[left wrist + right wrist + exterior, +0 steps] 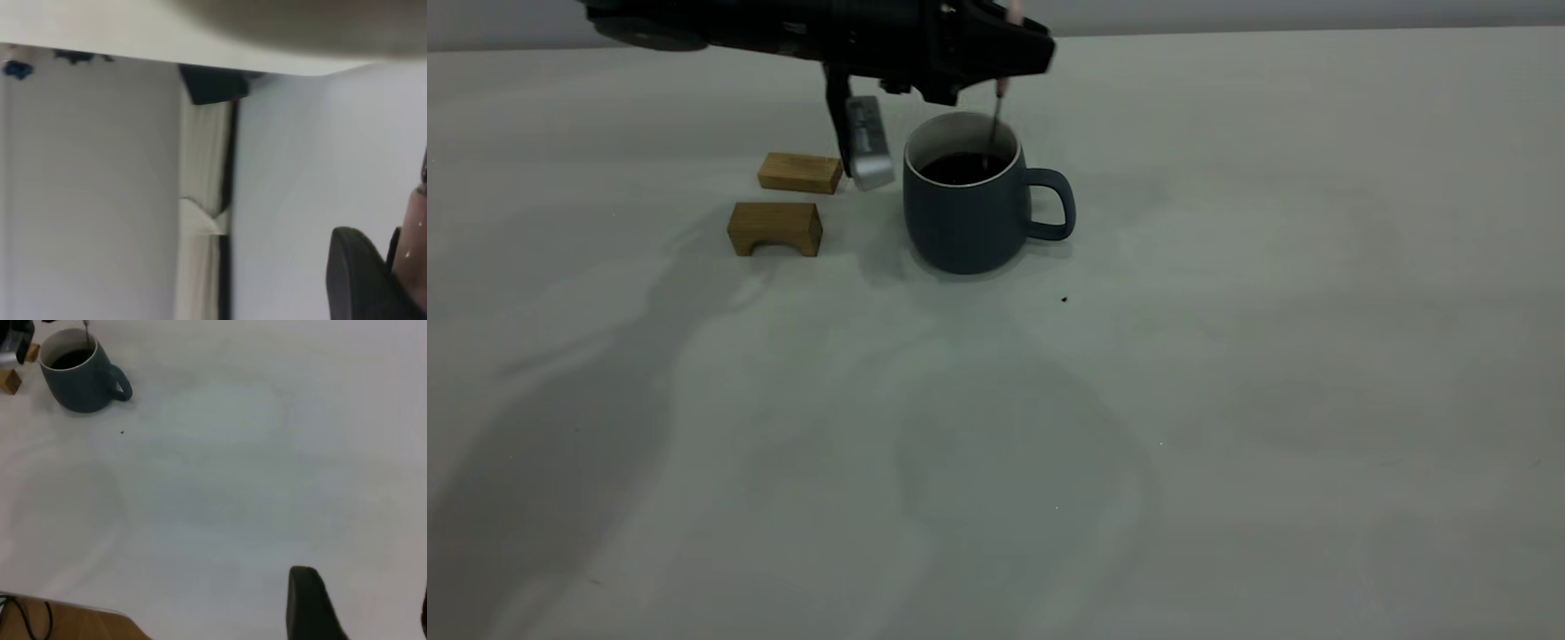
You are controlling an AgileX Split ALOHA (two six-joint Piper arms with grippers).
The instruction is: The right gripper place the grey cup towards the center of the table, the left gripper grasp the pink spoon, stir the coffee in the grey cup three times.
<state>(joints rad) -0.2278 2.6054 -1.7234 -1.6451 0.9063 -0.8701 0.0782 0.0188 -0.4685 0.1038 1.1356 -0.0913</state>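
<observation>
The grey cup [969, 218] stands upright on the table [1227, 373], its handle pointing right, with dark coffee [963, 167] inside. My left gripper [1009, 49] hangs just above the cup's rim, shut on the pink spoon [996, 116], which stands nearly upright with its bowl dipped in the coffee. In the left wrist view one dark finger [357, 273] presses against the pink handle [413, 230]. The right gripper [365, 600] is open and holds nothing, far from the cup [80, 380]; it is out of the exterior view.
Two small wooden blocks lie left of the cup, a flat one [800, 172] and an arched one [775, 228]. A silver-grey block [869, 142] hangs from the left arm between them and the cup. A tiny dark speck [1064, 300] lies in front of the cup.
</observation>
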